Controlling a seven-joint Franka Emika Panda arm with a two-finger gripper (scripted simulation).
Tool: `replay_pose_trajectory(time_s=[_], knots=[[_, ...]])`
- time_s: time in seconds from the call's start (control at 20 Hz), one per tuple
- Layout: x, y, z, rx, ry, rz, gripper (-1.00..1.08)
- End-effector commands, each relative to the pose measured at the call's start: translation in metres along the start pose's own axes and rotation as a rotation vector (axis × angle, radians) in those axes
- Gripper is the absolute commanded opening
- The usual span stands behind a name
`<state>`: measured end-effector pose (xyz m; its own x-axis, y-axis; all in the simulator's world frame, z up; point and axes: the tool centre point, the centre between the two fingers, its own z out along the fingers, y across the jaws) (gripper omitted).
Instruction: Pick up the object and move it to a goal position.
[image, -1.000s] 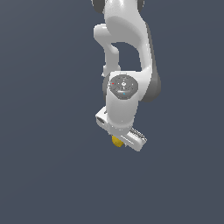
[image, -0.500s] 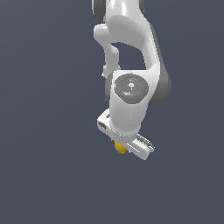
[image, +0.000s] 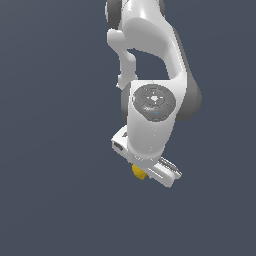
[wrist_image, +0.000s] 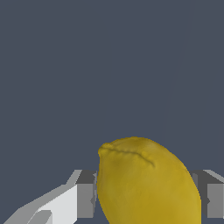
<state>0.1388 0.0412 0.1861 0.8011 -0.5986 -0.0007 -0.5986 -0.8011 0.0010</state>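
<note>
Yellow object (wrist_image: 146, 183), lemon-shaped, smooth, plain skin with a small puckered ridge near one end. Wrist view: it fills the gap between the two gripper fingers (wrist_image: 85, 194), one grey pad pressed to each flank, so the gripper (wrist_image: 146, 197) is closed on it and holding it. Second finger only partly in frame at the picture's edge. Lower part of the object runs out of frame.

Exterior view: the object (image: 138, 171) shows as a small yellow lump poking out under the white gripper (image: 150, 172), mostly hidden by the hand body; only a bit of yellow is visible on the exterior view's left side of the fingers. The gripper is tilted, its finger bar slanting down toward the exterior view's right. The object is much smaller than the hand.

Above it, the white Panda arm (image: 150, 45) comes down from the top of the frame, with dark grey joint sections and a round grey cap on the wrist link (image: 154, 100) facing the camera.

Background (image: 50, 150) is flat dark blue-grey all around in both views, no edges, no shadow under the object; cannot tell whether the object is touching any surface or lifted off one. No goal marker visible.
</note>
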Motion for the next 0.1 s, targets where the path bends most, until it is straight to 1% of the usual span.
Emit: replay_pose_trajectory(time_s=[0.0,0.05], knots=[[0.001,-0.0012,-0.0016,0.001,0.001,0.0,-1.0],[0.0011,-0.0012,-0.0016,0.001,0.001,0.0,-1.0]])
